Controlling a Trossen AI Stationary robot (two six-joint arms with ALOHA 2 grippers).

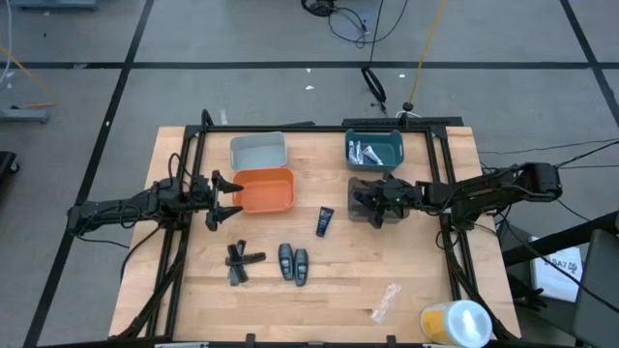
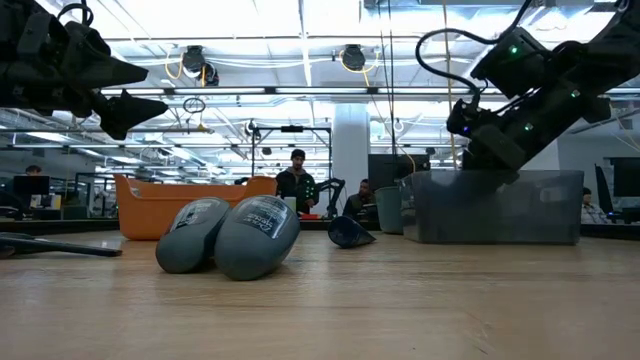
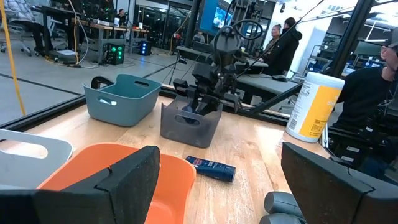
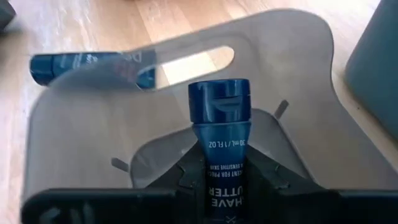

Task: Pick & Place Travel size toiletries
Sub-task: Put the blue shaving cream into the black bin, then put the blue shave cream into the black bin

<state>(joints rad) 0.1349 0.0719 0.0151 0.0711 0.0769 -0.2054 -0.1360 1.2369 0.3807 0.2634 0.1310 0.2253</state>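
Note:
My right gripper (image 1: 382,201) is shut on a dark blue tube (image 4: 219,124) and dips into the dark grey bin (image 1: 360,211), its cap (image 4: 219,99) sticking out past the fingers. A second dark blue tube (image 1: 325,221) lies flat on the table. Two dark grey oval pieces (image 1: 293,262) and thin black sticks (image 1: 240,263) lie nearer the front. Silvery-white tubes (image 1: 366,152) lie in the teal bin (image 1: 392,138). My left gripper (image 1: 227,198) stands open and level beside the orange bin (image 1: 263,189). My right gripper pinches the tube's printed body (image 4: 222,177) between its two fingers (image 4: 180,180), below the cap. The tube lies along the fingers, cap end forward. The fingers slant down from the table's right side into the dark grey bin. Whether the tube touches the bin's floor cannot be told.
A light grey bin (image 1: 257,152) stands behind the orange one. A clear crinkled wrapper (image 1: 386,302) and a big yellow-and-white cylinder (image 1: 455,322) lie at the front right. Bare wood lies between the bins and the front items. People stand in the room beyond.

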